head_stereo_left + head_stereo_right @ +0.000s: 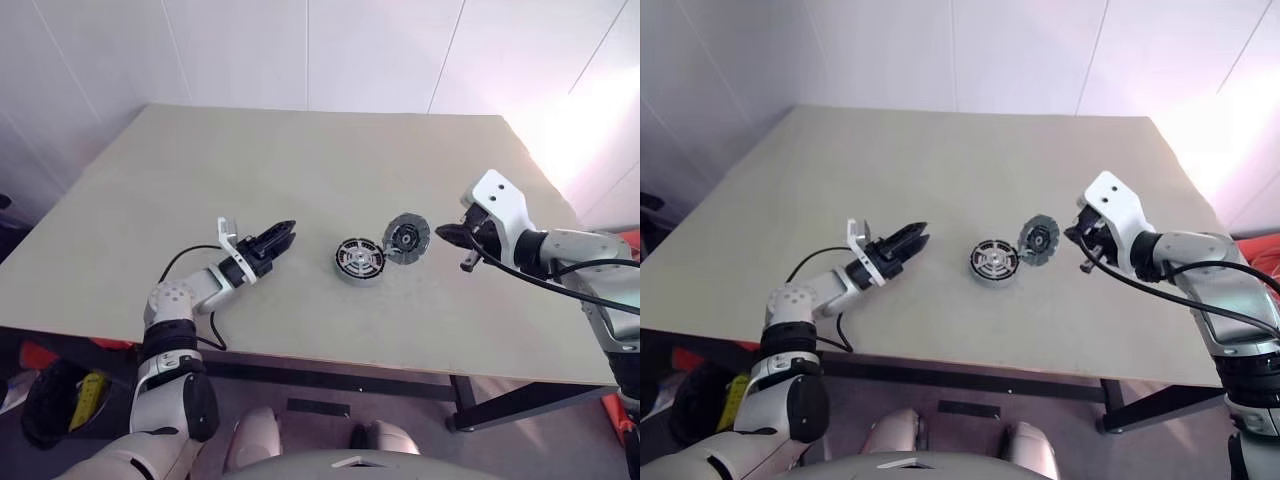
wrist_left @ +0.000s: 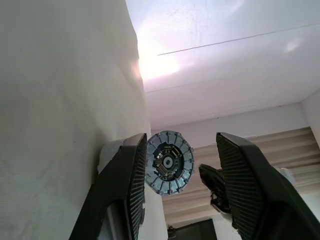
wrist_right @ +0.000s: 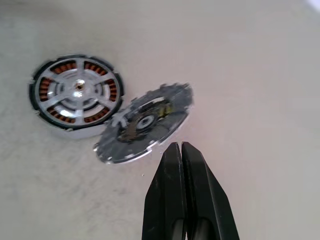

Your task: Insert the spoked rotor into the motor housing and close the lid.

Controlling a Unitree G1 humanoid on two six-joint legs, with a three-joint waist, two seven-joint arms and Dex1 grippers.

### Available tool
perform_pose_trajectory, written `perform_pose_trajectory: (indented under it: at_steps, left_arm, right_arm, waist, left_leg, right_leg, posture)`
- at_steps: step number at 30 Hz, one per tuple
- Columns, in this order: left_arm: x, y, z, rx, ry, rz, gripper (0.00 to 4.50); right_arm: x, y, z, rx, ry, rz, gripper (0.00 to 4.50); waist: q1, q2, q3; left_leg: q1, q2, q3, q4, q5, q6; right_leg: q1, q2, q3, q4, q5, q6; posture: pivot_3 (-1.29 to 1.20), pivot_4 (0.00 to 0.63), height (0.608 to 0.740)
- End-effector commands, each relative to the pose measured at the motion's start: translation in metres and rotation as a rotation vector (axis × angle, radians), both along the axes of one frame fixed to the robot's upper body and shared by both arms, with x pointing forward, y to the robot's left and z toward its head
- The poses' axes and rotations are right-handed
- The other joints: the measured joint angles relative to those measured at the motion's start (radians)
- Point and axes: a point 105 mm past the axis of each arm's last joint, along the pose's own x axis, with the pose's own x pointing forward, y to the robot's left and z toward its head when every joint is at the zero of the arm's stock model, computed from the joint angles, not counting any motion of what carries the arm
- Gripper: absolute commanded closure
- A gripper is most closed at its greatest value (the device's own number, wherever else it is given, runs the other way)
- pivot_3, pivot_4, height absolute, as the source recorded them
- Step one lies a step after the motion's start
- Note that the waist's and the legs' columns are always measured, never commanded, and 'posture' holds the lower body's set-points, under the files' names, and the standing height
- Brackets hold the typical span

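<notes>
Our right claw (image 3: 181, 146) has its two black fingers pressed together, holding nothing, just beside the lid (image 3: 145, 122). That lid leans tilted against the housing (image 1: 359, 260), where we see the spoked rotor (image 3: 76, 92) already seated over the coppery windings. Our left claw (image 1: 281, 239) stands part open and empty, well apart above the table (image 1: 300, 150). We judge the lid needs lifting by its rim, levelling, then centring before lowering.

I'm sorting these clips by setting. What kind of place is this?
Probably an indoor lab or test room: a bare beige table against plain white panelled walls, holding only motor parts, the motor housing with the lid leaning on it.
</notes>
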Motion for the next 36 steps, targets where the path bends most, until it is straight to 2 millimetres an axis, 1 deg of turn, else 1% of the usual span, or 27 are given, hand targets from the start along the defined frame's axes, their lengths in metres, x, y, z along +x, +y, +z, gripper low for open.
perform_pose_trajectory:
  at_steps: [1,3,5,6,7,10,11,16,21,25,29,32,34,36]
  left_arm:
    - [0.002,0.001,0.013,0.030,-0.071,0.010,2.15]
    - [0.003,0.000,0.012,0.046,-0.078,0.012,2.15]
    - [0.004,-0.002,0.011,0.061,-0.089,0.015,2.15]
    - [0.004,-0.003,0.012,0.073,-0.100,0.018,2.15]
    - [0.004,-0.003,0.012,0.081,-0.109,0.020,2.15]
    - [0.003,-0.005,0.015,0.109,-0.136,0.022,2.15]
    - [0.003,-0.005,0.015,0.116,-0.141,0.023,2.15]
    - [0.004,0.000,0.015,0.129,-0.146,0.037,2.15]
    - [0.004,0.000,0.015,0.135,-0.146,0.039,2.15]
    - [0.003,0.000,0.013,0.140,-0.144,0.040,2.15]
    - [0.004,0.003,0.011,0.146,-0.143,0.055,2.15]
    - [0.005,0.006,0.011,0.148,-0.143,0.069,2.15]
    - [0.005,0.007,0.010,0.149,-0.142,0.074,2.15]
    - [0.006,0.008,0.010,0.149,-0.142,0.075,2.15]
  right_arm:
    - [0.004,0.024,0.039,0.056,-0.153,0.074,4.50]
    - [0.001,0.043,0.038,0.113,-0.145,0.142,4.50]
    - [-0.001,0.057,0.025,0.164,-0.097,0.177,4.50]
    - [-0.002,0.063,0.016,0.195,-0.062,0.187,4.50]
    - [-0.002,0.066,0.009,0.215,-0.040,0.192,4.50]
    - [0.000,0.072,-0.023,0.229,0.037,0.176,4.50]
    - [0.000,0.074,-0.031,0.233,0.052,0.169,4.50]
    - [0.003,0.088,-0.059,0.286,0.115,0.172,4.50]
    - [0.018,0.095,-0.074,0.312,0.123,0.135,4.50]
    - [0.029,0.103,-0.083,0.340,0.139,0.118,4.50]
    - [0.024,0.111,-0.100,0.329,0.186,0.133,4.50]
    - [0.019,0.113,-0.109,0.320,0.207,0.138,4.50]
    - [0.019,0.112,-0.109,0.315,0.206,0.140,4.50]
    - [0.021,0.111,-0.100,0.321,0.185,0.146,4.50]
  waist:
    - [-0.002,0.000,0.000]
    - [-0.002,0.000,0.000]
    - [-0.001,0.000,0.000]
    - [-0.001,0.000,0.000]
    - [-0.001,0.000,0.000]
    - [0.001,0.000,0.000]
    - [0.001,0.000,0.000]
    - [-0.004,0.000,0.000]
    - [-0.010,0.000,0.000]
    - [-0.025,0.000,0.000]
    - [-0.030,0.000,0.000]
    - [-0.031,0.000,0.000]
    - [-0.031,0.000,0.000]
    - [-0.031,0.000,0.000]
  left_leg:
    - [0.000,0.000,0.000,0.000,0.000,0.000]
    - [0.001,0.001,0.000,0.000,0.000,0.000]
    - [0.000,0.001,0.000,0.000,0.000,0.000]
    - [0.000,0.001,0.000,0.000,0.000,0.000]
    - [0.000,0.001,0.000,0.000,0.000,0.000]
    - [-0.001,0.000,0.000,0.001,0.000,0.000]
    - [-0.001,0.000,0.000,0.001,0.000,0.000]
    - [0.000,0.001,0.000,0.002,0.000,-0.001]
    - [0.000,0.001,0.000,0.002,0.001,-0.003]
    - [0.000,0.001,0.000,0.003,0.001,-0.003]
    - [0.000,0.001,0.000,0.003,0.001,-0.003]
    - [0.000,0.001,0.000,0.003,0.001,-0.003]
    - [0.001,0.001,0.000,0.003,0.001,-0.003]
    - [0.002,0.001,0.000,0.003,0.001,-0.003]
  right_leg:
    - [0.000,0.000,0.000,0.000,0.000,-0.001]
    - [0.000,0.000,0.000,0.001,0.002,-0.003]
    - [-0.001,0.000,0.000,0.001,0.003,-0.005]
    - [0.000,0.000,0.000,0.001,0.003,-0.005]
    - [-0.001,0.000,0.000,0.001,0.003,-0.005]
    - [-0.001,0.000,0.000,0.001,0.003,-0.005]
    - [-0.001,0.000,0.000,0.002,0.003,-0.005]
    - [-0.001,0.000,0.001,0.004,0.003,-0.005]
    - [-0.001,0.000,0.001,0.005,0.002,-0.003]
    - [-0.002,0.000,0.001,0.006,0.003,-0.005]
    - [-0.002,0.000,0.001,0.007,0.003,-0.005]
    - [-0.002,0.001,0.001,0.007,0.003,-0.005]
    - [-0.001,0.001,0.001,0.007,0.003,-0.005]
    - [0.000,0.001,0.001,0.007,0.003,-0.005]
  posture:
    - [0.00,0.000,0.740]
    - [0.00,0.000,0.740]
    - [0.00,0.000,0.740]
    - [0.00,0.000,0.740]
    - [0.00,0.000,0.740]
    - [0.00,0.000,0.740]
    - [0.00,0.000,0.740]
    - [0.00,0.000,0.740]
    - [0.00,0.000,0.740]
    - [0.00,0.000,0.740]
    - [0.00,0.000,0.740]
    - [0.00,0.000,0.740]
    - [0.00,0.000,0.740]
    - [0.00,0.000,0.740]
